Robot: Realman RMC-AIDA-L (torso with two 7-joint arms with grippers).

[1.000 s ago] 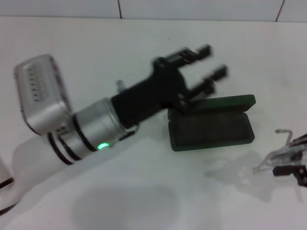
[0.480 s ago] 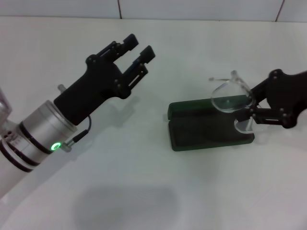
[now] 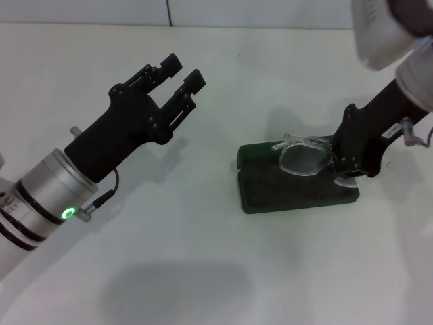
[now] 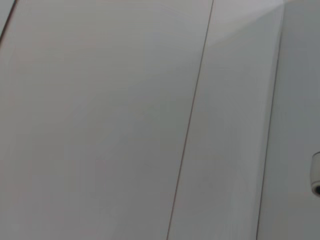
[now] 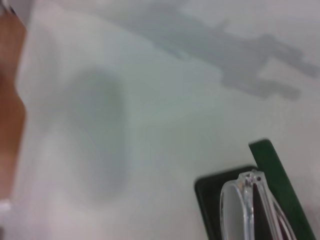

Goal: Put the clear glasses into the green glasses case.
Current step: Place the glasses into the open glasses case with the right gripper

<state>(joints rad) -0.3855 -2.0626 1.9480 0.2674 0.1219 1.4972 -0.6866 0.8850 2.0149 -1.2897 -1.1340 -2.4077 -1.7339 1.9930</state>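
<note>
The green glasses case lies open on the white table, right of centre in the head view; its rim also shows in the right wrist view. The clear glasses hang low over the case's right half, held by the middle in my right gripper, which is shut on them. The right wrist view shows a clear lens above the dark lining. My left gripper is raised over the table at the left, well away from the case, open and holding nothing.
The white table stretches around the case, with a tiled wall edge at the back. The left wrist view shows only a pale wall with seams. The left arm's silver wrist reaches in from the lower left.
My right gripper has brought the clear glasses down and left, lower over the open case. The left gripper has drawn back a good way to the left.
</note>
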